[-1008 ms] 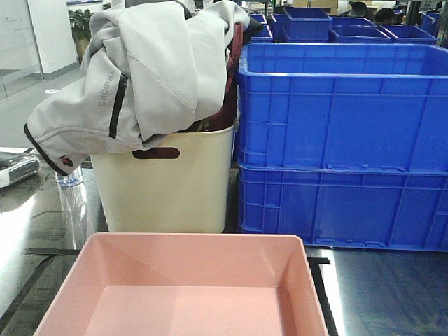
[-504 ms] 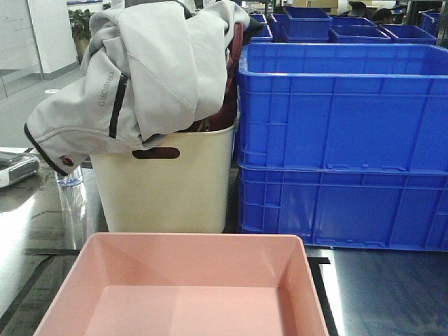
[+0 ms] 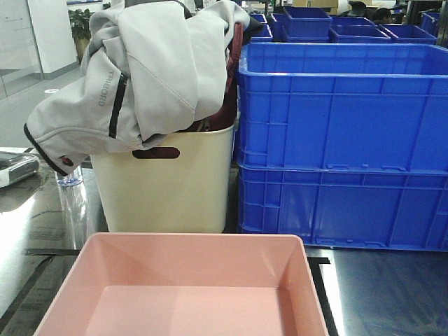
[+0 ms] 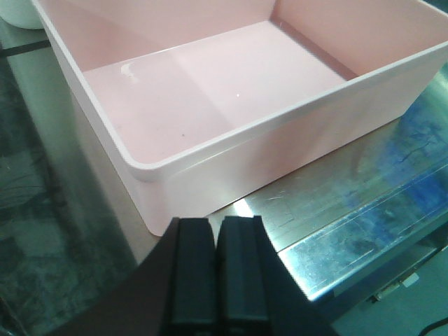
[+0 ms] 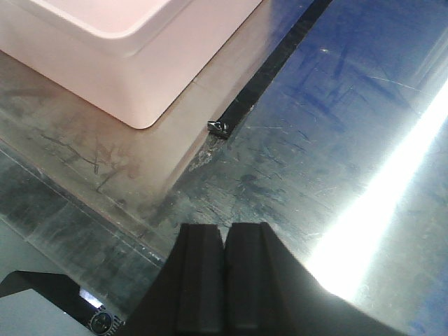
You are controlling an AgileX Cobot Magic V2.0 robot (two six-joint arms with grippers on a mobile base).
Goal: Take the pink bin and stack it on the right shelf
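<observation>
Glossy right shelf (image 5: pixel 336 140) carries pink bin (image 4: pixel 210 91); left pincer (image 4: pixel 217 241) and right pincer (image 5: pixel 224 245) both closed, empty.

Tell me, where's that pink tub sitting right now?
In the front view the pink bin sits bottom centre on the glossy grey surface, just in front of the cream bin, with the blue crates behind right.

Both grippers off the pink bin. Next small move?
Probably keep the left gripper shut and back from the pink bin's near wall. Its fingers are shut, holding nothing, just short of the bin; the right gripper is shut too, over bare shelf.
</observation>
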